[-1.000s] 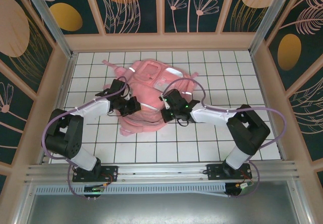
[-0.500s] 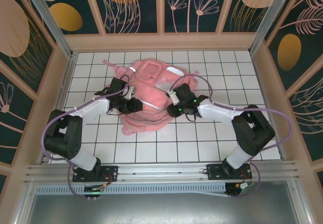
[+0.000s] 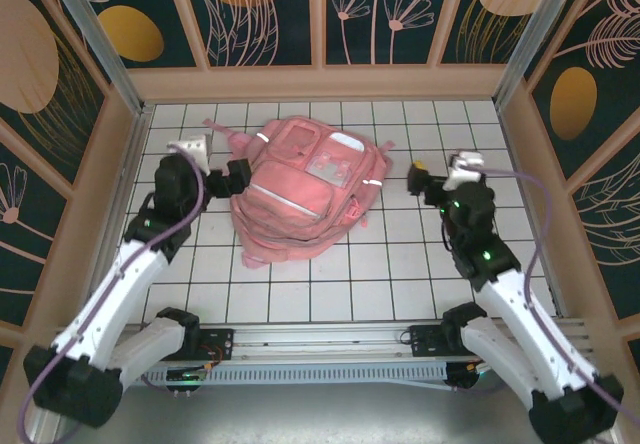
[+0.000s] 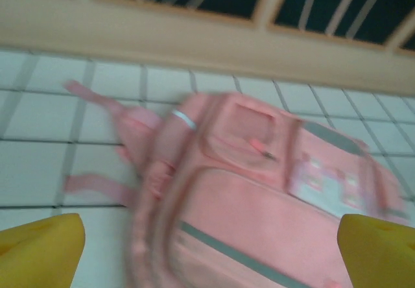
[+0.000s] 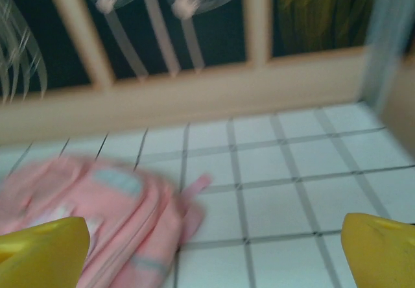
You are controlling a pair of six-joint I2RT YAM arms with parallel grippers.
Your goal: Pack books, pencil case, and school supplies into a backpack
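Note:
The pink backpack lies flat in the middle of the white gridded table, its grey reflective strips and clear front panel facing up. The left wrist view looks down on the backpack, and the right wrist view catches its edge and a strap end. My left gripper hovers just left of it, open and holding nothing, its yellow fingertips wide apart. My right gripper hangs open to the right of the bag, over bare tiles, its yellow fingertips spread. The books, pencil case and school supplies are out of view.
A wooden frame with dark floral panels walls in the table at the back and both sides. The metal rail with both arm bases runs along the near edge. White tiles lie bare in front of the bag.
Both grippers were down on the backpack and have opened wide and drawn back, the left one to the left, the right one to the right. The backpack now lies uncovered.

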